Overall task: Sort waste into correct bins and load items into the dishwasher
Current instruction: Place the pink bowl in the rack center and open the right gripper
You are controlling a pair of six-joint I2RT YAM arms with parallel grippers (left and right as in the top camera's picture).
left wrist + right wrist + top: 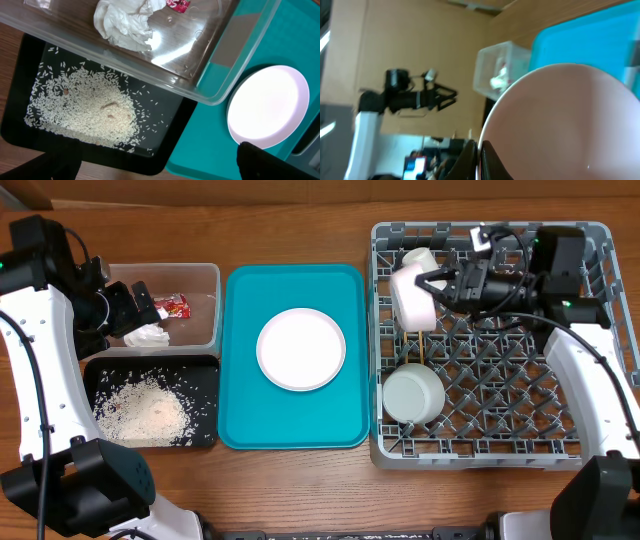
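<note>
Right tool (433, 284) is pinching the rim of a white bowl (411, 300), holding it tilted over the far-left corner of the dishwasher rack (480, 461). Stiff, slick and breakable, it is best gripped there. Left tool (122, 308), well left of the rack, is seemingly hanging open.

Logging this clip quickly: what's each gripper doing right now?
Left gripper: open, holding nothing, above the clear tub.
Right gripper: shut on a white bowl by its rim, over the dish rack.
</note>
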